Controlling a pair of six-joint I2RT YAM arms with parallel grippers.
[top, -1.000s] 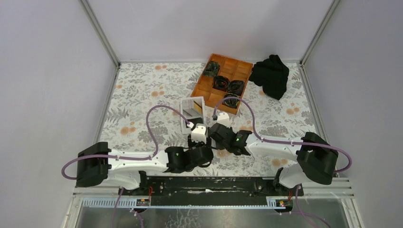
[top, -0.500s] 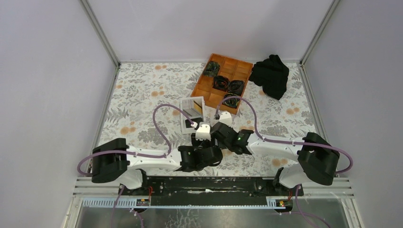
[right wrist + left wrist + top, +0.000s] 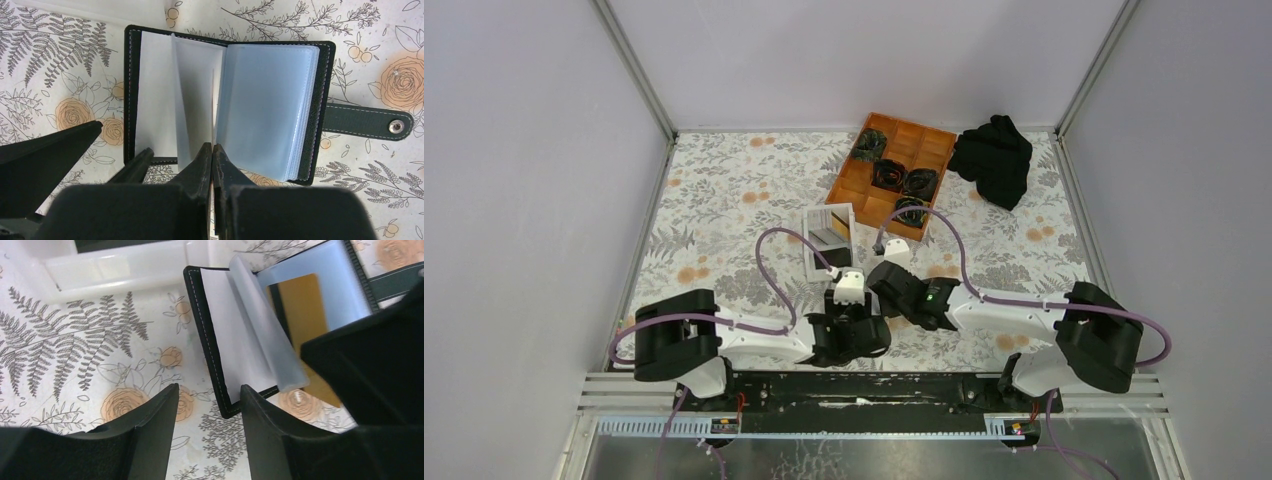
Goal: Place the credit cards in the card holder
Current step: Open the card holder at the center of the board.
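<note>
Right wrist: card holder spread open on table, right jaws shut at near edge of sleeves. Left wrist alone: orange-tan credit card inside, left jaws parted astride a corner. Overhead: masked by arms, mid near edge.

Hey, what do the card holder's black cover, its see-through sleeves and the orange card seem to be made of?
The card holder: the cover looks like black leather or imitation, matte, with pale stitching along its edge. Its sleeves: soft translucent plastic, glossy; one leaf curls upward. The orange card: probably stiff plastic, flat and smooth.
</note>
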